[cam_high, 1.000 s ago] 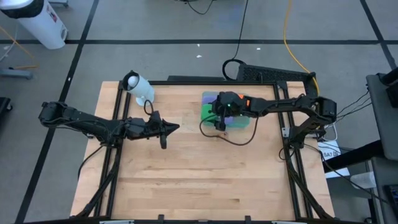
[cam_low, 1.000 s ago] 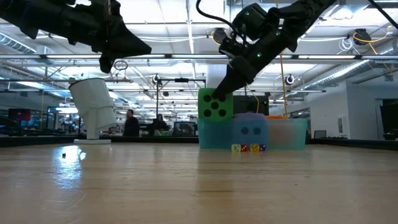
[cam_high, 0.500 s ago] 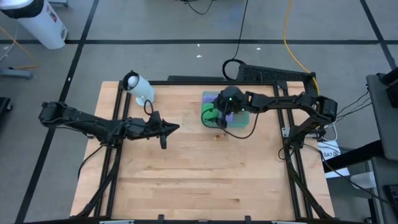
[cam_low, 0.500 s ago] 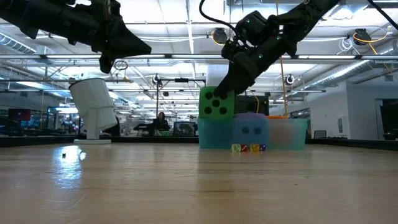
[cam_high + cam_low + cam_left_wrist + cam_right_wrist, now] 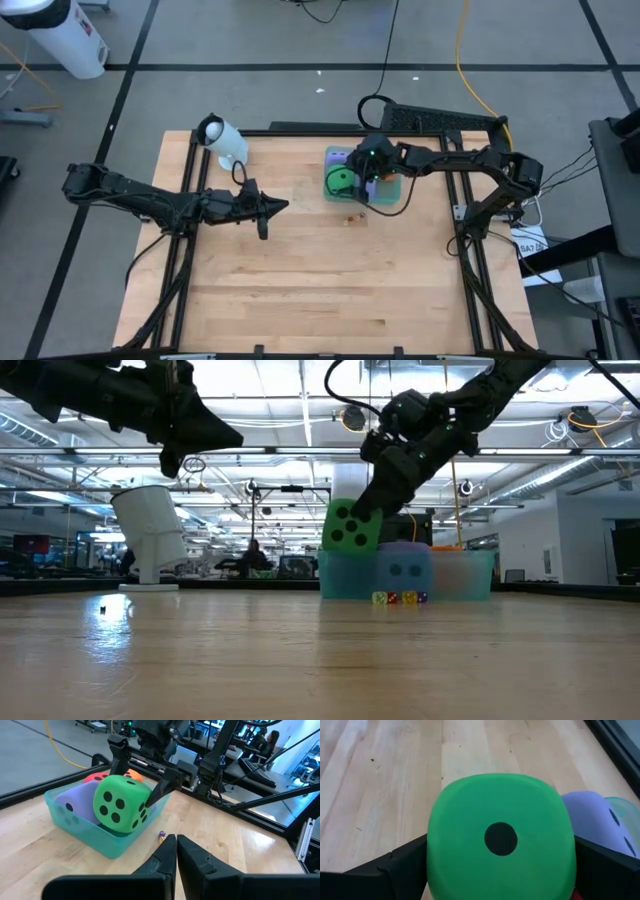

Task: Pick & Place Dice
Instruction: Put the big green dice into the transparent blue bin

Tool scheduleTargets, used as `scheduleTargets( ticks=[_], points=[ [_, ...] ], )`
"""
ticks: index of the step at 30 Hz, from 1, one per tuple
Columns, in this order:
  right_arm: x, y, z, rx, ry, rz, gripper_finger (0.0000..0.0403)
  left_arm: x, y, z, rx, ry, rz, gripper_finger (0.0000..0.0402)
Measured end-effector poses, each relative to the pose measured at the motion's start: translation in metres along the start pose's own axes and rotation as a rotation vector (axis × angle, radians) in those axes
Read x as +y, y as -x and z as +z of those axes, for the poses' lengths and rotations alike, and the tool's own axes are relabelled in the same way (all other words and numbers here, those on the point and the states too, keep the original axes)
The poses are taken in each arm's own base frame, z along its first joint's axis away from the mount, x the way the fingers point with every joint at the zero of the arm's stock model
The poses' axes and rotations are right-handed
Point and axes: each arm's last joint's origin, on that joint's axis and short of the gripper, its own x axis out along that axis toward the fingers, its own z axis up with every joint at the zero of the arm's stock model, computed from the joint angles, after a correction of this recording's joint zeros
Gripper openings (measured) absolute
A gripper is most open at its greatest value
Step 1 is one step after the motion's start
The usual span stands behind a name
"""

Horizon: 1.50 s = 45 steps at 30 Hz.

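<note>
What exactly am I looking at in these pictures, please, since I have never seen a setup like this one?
This is a robot with two dark arms at a wooden table, each ending in a two-finger gripper. One picture looks straight down on the table, one looks level across it, and one comes from a camera on each wrist.

The right gripper has its wide-spread fingers around a green die in a translucent tray near the table's far edge. In the tray also lie a purple die, a red die and an orange die. A few tiny dice lie on the table before the tray, and a white device stands at the far left corner.

The left gripper waits shut above the table, holding nothing.
</note>
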Motion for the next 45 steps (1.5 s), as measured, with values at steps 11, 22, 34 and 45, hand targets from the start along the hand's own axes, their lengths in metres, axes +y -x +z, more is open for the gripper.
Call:
scheduleTargets(
  ticks=[11, 22, 34, 45],
  points=[
    [-0.007, 0.001, -0.003, 0.018, 0.006, -0.036, 0.0391, -0.002, 0.001, -0.002, 0.010, -0.005, -0.011, 0.0021],
    [-0.007, 0.001, -0.004, 0.031, 0.003, -0.051, 0.0381, -0.003, 0.001, -0.004, 0.031, -0.011, -0.009, 0.0021],
    [-0.003, 0.002, 0.012, -0.032, 0.047, -0.115, 0.0395, 0.001, -0.014, -0.018, 0.078, 0.012, 0.022, 0.0021],
    [0.014, 0.007, 0.034, -0.021, 0.151, -0.130, 0.0399, 0.008, -0.072, 0.001, 0.100, -0.012, 0.055, 0.0004]
  ],
)
